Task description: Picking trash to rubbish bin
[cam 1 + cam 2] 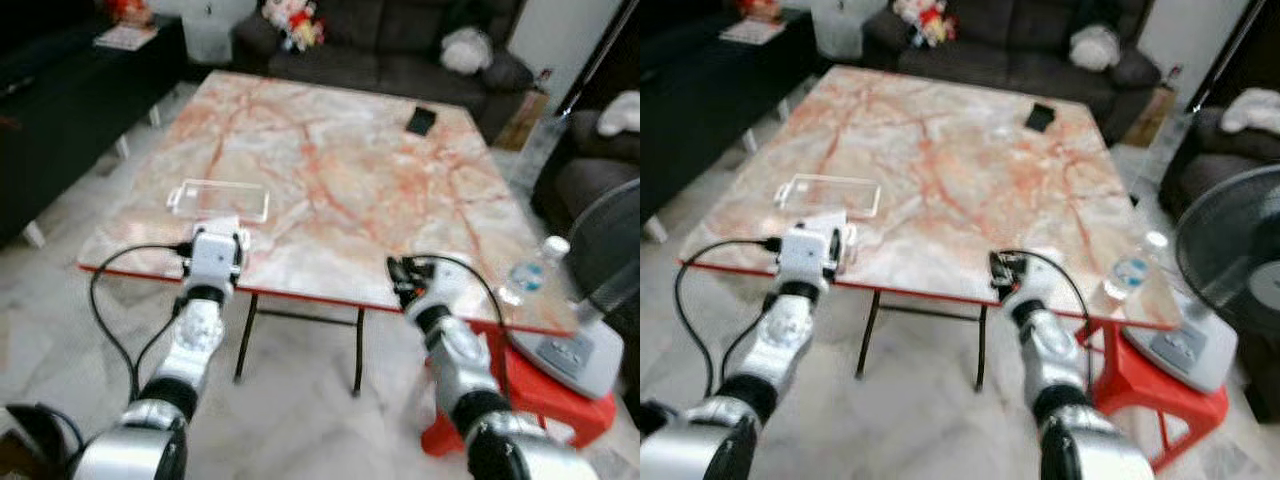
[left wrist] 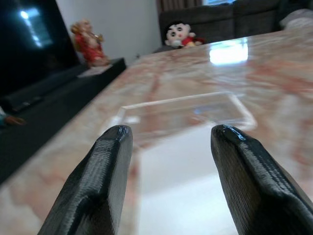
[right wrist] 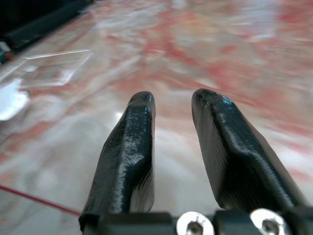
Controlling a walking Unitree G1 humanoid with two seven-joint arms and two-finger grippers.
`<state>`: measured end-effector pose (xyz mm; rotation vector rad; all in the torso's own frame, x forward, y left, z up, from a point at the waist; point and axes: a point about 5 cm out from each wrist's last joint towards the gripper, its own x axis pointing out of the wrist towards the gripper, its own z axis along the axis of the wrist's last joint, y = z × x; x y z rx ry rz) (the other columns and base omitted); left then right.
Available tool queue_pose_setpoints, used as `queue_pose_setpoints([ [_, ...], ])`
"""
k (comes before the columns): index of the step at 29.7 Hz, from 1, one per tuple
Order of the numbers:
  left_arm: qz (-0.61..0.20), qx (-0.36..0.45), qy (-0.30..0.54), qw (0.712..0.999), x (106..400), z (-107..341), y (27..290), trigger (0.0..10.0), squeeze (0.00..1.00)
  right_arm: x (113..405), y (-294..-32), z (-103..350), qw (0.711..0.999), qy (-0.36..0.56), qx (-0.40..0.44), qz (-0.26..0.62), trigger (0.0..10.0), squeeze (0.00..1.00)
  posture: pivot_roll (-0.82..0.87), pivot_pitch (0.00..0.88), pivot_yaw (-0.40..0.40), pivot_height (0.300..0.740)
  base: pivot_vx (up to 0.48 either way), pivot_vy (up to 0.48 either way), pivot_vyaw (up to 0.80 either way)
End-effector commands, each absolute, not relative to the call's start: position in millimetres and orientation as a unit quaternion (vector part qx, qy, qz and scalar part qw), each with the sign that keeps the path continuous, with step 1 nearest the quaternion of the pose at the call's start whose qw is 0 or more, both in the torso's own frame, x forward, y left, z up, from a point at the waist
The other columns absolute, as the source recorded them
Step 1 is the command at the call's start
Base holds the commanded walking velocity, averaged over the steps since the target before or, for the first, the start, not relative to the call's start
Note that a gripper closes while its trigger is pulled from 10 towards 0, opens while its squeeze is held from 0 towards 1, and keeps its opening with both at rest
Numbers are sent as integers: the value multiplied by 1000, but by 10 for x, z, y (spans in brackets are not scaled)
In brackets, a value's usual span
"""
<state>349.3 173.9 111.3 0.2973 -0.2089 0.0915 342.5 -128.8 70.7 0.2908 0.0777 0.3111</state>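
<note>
A clear tray lies on the marble desk near its front left edge. The left gripper, fingers wide apart, hovers just short of the tray. The right gripper, fingers narrowly parted and holding nothing, sits at the front edge. A bottle stands at the right corner.
</note>
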Motion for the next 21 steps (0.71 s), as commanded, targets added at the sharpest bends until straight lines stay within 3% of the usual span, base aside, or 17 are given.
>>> queue_pose_setpoints([
  [1,26,151,-112,982,3506,1126,1588,10000,0,3431,-1446,713,980,37,139,135,10000,0,27,43,-126,740,0,0,0],
  [15,11,175,-112,978,3483,1103,1527,10000,0,3425,-1422,704,979,39,140,142,10000,0,28,46,-126,740,0,0,0],
  [21,23,233,-66,970,3511,1021,1601,10000,0,3422,-1419,700,979,41,140,144,10000,0,29,48,-127,740,0,0,0],
])
